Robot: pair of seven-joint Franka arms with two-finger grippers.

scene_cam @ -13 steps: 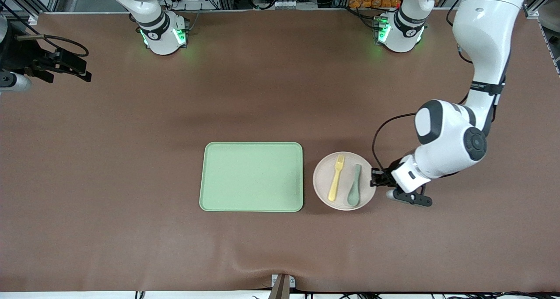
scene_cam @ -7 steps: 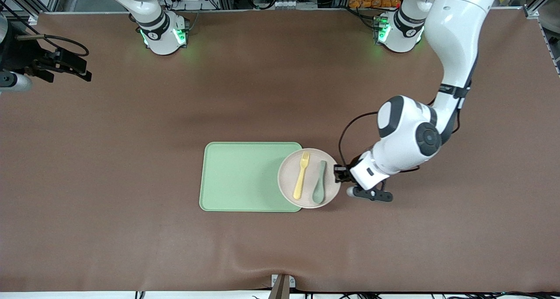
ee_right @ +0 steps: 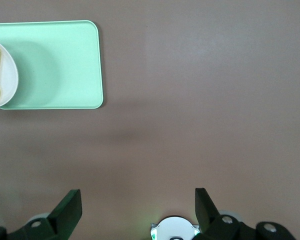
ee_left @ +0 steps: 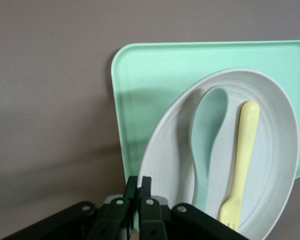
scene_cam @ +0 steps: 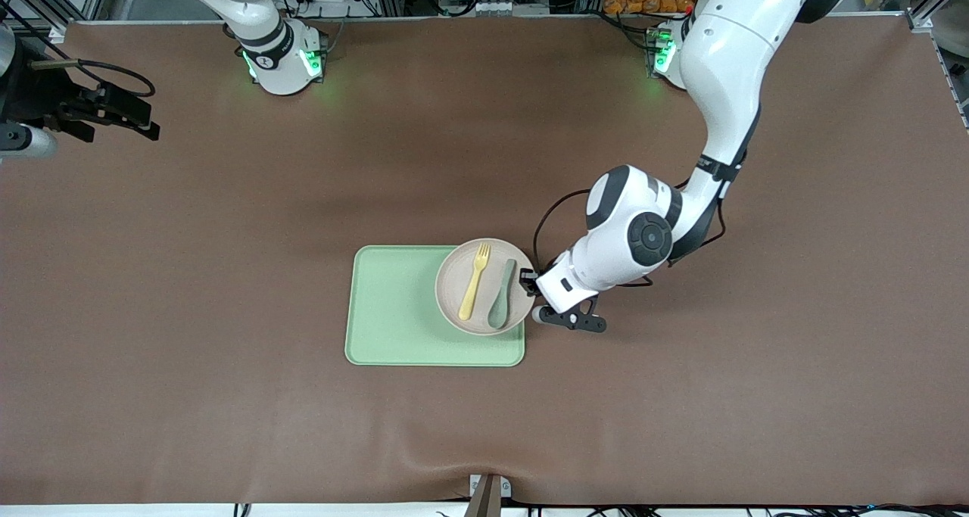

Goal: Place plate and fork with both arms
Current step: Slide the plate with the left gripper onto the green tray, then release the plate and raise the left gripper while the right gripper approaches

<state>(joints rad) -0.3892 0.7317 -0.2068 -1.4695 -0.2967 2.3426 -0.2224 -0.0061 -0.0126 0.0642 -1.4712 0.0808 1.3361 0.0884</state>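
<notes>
The beige plate is held over the pale green tray, at the tray's end toward the left arm. The pale yellow fork lies on the plate beside a grey-green spoon. My left gripper is shut on the plate's rim; in the left wrist view its fingers pinch the rim, with the plate, fork and tray ahead. My right gripper is open and empty, waiting high over the table's right-arm end; its arm shows at that edge.
The brown table cover spreads around the tray. Both arm bases stand along the table's farthest edge. In the right wrist view the tray and a sliver of the plate show.
My left gripper has carried the plate, with fork and spoon on it, from the table beside the tray to over the tray. The right arm has not moved.
</notes>
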